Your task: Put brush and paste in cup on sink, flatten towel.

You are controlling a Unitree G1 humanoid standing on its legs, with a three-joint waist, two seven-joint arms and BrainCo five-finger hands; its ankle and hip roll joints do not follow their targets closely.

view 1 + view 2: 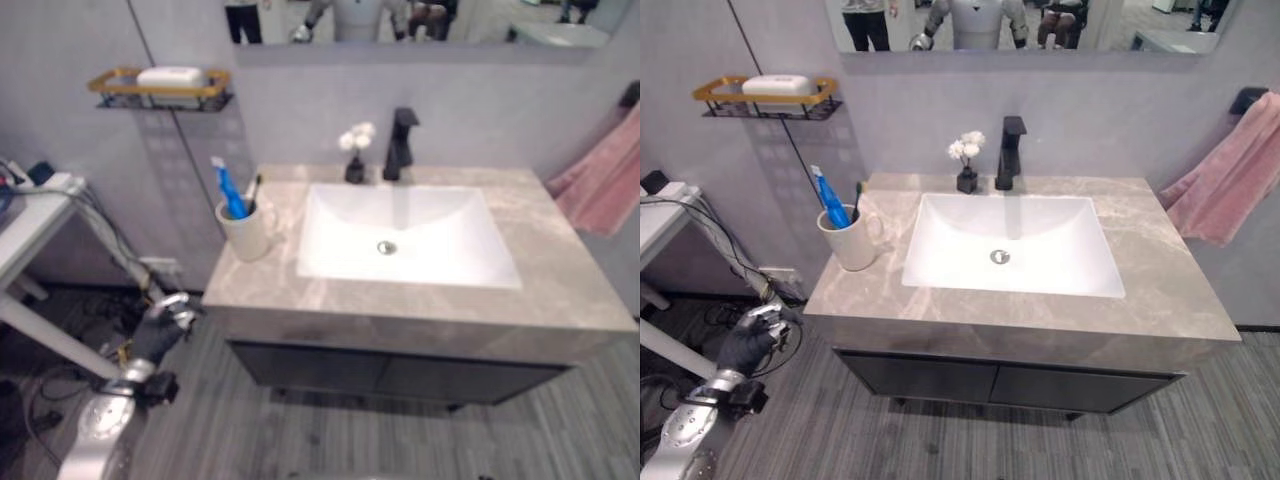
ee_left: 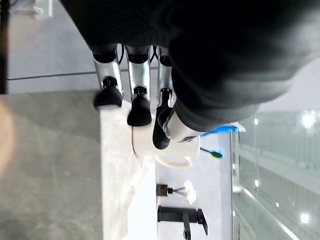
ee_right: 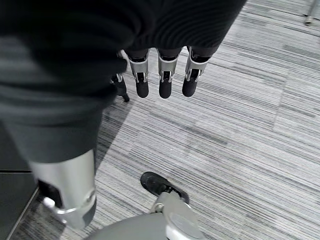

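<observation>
A cream cup (image 1: pixel 245 232) stands on the left of the grey countertop (image 1: pixel 1160 290), beside the white basin (image 1: pixel 1040 225). A blue tube (image 1: pixel 228 190) and a dark brush (image 1: pixel 254 190) stick up out of it. On the right wall a pink towel (image 1: pixel 1225 185) hangs bunched from a hook. My left hand (image 1: pixel 160 330) is low, left of the vanity and just above counter height, fingers (image 2: pixel 140 107) relaxed and empty; the cup (image 2: pixel 172 152) shows past them. My right hand (image 3: pixel 162 80) hangs over the striped floor, fingers straight, holding nothing.
A black faucet (image 1: pixel 1010 150) and a small vase of white flowers (image 1: pixel 967 165) stand behind the basin. A wire shelf with soap (image 1: pixel 765 95) is on the left wall. A white table (image 1: pixel 30 230) with cables stands at the far left.
</observation>
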